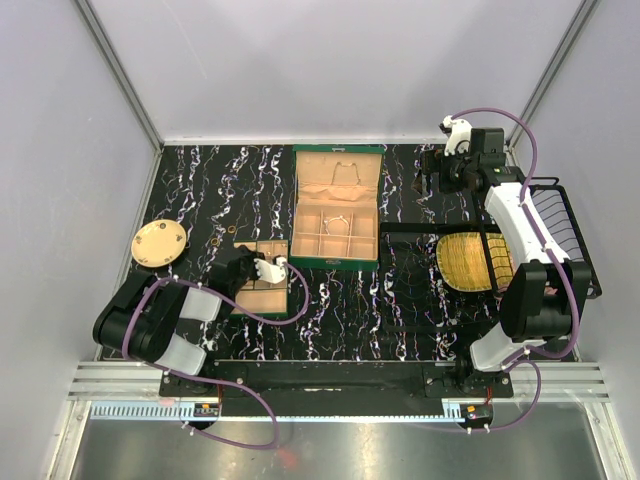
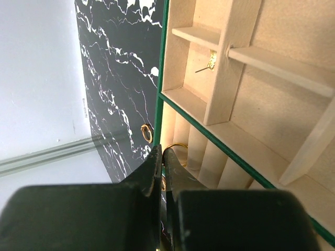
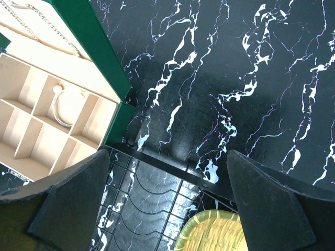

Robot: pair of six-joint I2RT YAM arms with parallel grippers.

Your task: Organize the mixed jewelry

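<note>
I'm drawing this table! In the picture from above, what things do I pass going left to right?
Round golden disc → tan compartmented tray → open green box → yellow woven oval mat.

table (image 1: 400, 310): black marble-look top, white veins
box (image 1: 335, 263): green, open, lid laid back flat, tan lining split into compartments, centre of table
tray (image 1: 268, 298): tan, divided into cells, just beside box's front left corner
mat (image 1: 462, 262): yellow woven oval, right of box
rack (image 1: 582, 238): black wire, right edge of table, mat inside it
disc (image 1: 159, 243): round, tan-gold, far left, well apart from tray
walls (image 1: 300, 70): plain pale grey, three sides
</note>
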